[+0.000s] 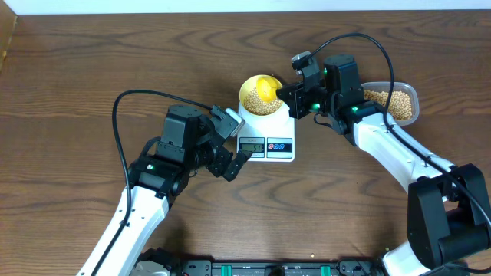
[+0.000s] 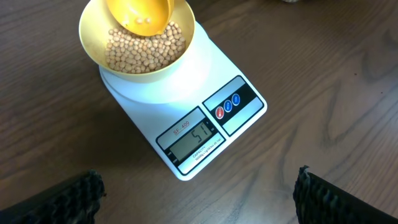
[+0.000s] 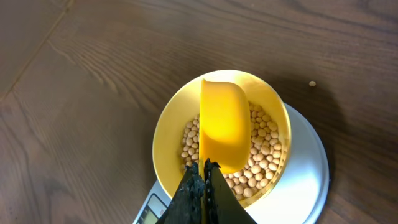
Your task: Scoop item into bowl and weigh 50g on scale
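Note:
The white scale [image 1: 268, 136] stands at the table's middle with the pale-yellow bowl [image 1: 250, 100] on its platform. The bowl [image 2: 93, 46] holds tan beans [image 2: 146, 53]; the display [image 2: 194, 137] reads about 51. My right gripper [image 3: 205, 171] is shut on the handle of a yellow scoop [image 3: 222, 121], held tipped over the bowl [image 3: 171, 124], with a few beans in it. In the overhead view the right gripper [image 1: 295, 96] is just right of the bowl. My left gripper [image 1: 234, 157] is open and empty, hovering over the table just left of the scale's front.
A clear plastic tub [image 1: 395, 103] with more beans stands at the right behind the right arm. One stray bean [image 3: 312, 83] lies on the wood beyond the scale. The table's left edge shows at the far left.

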`<state>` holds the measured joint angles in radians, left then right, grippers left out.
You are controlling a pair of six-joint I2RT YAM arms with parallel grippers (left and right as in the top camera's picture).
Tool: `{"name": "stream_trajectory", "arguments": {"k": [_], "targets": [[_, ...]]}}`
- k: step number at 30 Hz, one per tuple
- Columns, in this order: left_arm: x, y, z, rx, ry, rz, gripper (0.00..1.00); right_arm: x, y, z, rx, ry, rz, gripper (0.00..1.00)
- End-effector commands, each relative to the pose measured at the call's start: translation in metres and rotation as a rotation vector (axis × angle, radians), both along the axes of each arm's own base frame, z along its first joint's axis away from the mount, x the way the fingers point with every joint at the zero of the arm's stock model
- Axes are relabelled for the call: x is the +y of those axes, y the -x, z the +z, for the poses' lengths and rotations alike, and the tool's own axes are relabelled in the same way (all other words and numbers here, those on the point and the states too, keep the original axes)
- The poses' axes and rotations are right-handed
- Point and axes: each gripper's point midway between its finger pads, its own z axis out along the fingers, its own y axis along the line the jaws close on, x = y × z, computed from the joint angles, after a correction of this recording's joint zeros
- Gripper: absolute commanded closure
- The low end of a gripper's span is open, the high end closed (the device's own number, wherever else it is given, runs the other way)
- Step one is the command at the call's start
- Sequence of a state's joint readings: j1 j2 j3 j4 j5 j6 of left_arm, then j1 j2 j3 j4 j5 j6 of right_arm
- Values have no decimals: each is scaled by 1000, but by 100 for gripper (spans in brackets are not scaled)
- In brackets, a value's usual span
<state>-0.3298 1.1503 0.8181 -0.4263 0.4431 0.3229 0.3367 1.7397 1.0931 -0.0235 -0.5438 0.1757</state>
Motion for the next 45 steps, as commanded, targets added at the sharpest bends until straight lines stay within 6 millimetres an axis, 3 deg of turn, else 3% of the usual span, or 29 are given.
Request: {"name": "stream_trajectory", "arguments": {"k": [1, 32, 45], "targets": [[0, 3, -6, 9, -8, -17, 0, 3, -1, 21, -31, -38, 15, 99], [0, 3, -6, 9, -9, -18, 0, 2, 11, 9, -58, 40, 107, 99], [0, 3, -6, 9, -8, -17, 0, 14, 19, 4, -246, 176, 276, 99]]}}
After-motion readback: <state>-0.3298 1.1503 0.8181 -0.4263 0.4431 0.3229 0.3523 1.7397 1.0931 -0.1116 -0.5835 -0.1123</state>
